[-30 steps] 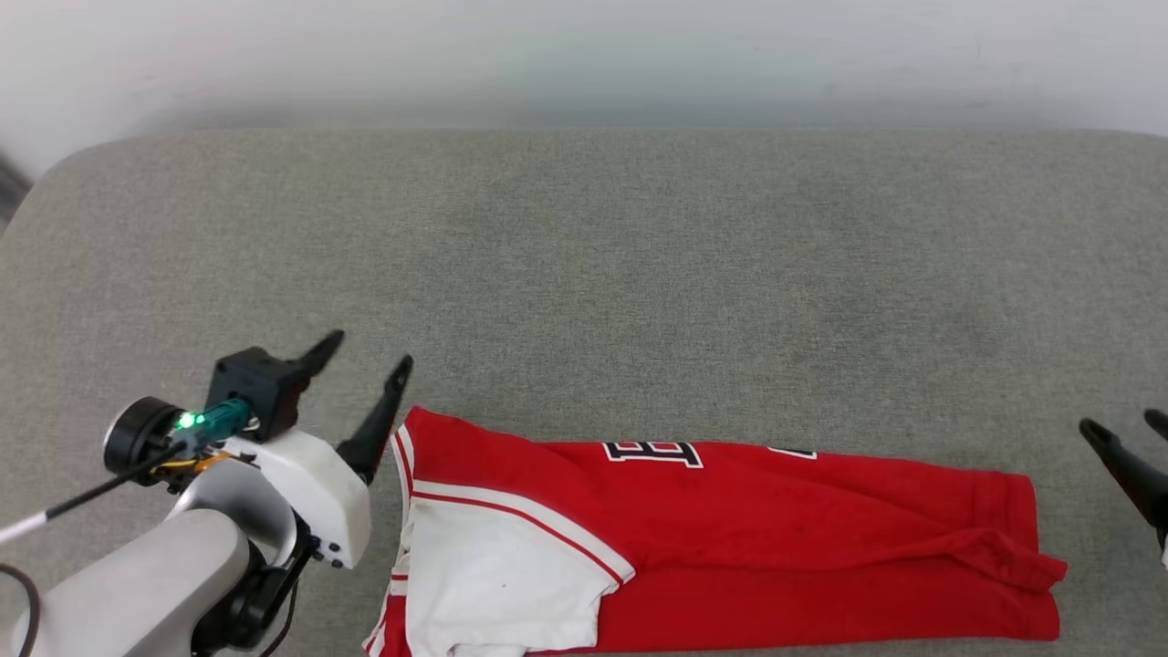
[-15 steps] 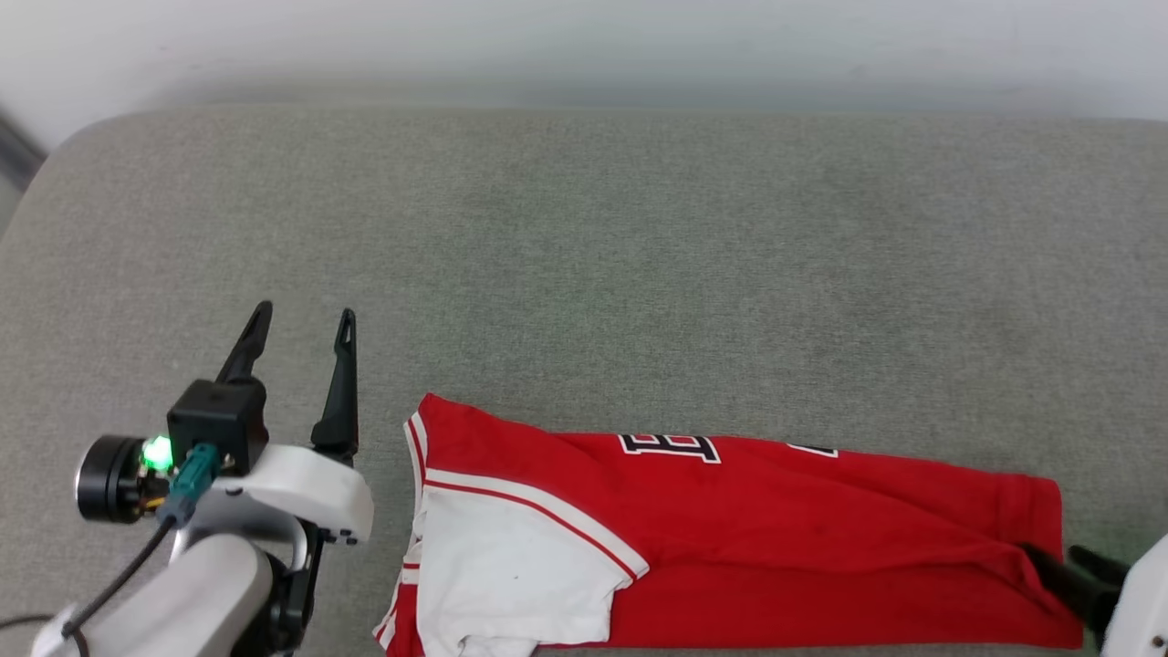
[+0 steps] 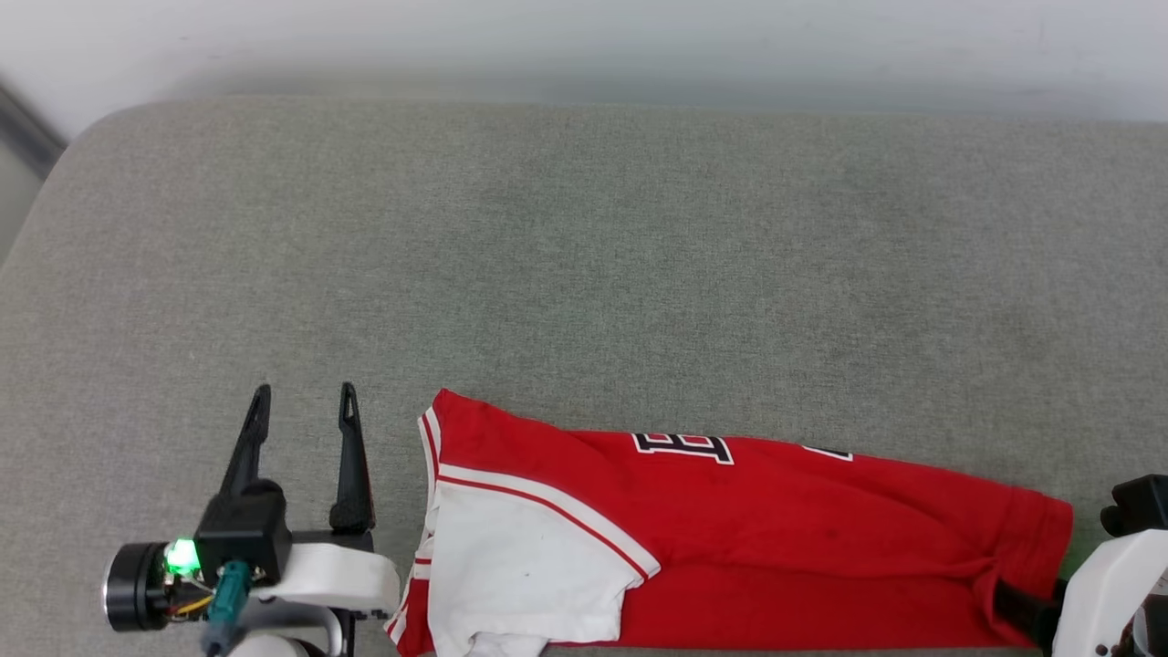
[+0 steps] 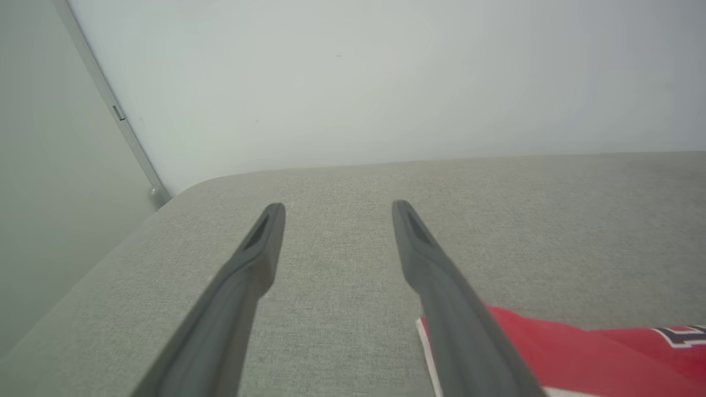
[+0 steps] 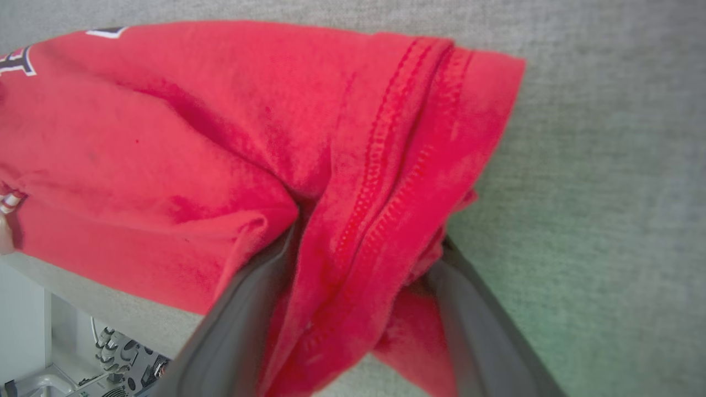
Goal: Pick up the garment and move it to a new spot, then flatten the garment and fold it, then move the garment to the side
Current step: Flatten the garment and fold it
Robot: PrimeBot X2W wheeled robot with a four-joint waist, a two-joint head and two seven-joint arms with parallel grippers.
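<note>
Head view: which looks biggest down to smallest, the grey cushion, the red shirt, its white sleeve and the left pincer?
1. grey cushion
2. red shirt
3. white sleeve
4. left pincer
The last two look close, and the pincer may be nearer the camera, so that order is unsure.

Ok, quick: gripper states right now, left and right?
Left gripper: open, empty, beside the garment.
Right gripper: open, straddling the garment's hem, not clamped.

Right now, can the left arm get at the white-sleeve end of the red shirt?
Probably yes. The left gripper stands open just beside that end of the garment, with bare grey cushion between them and nothing in the way.
</note>
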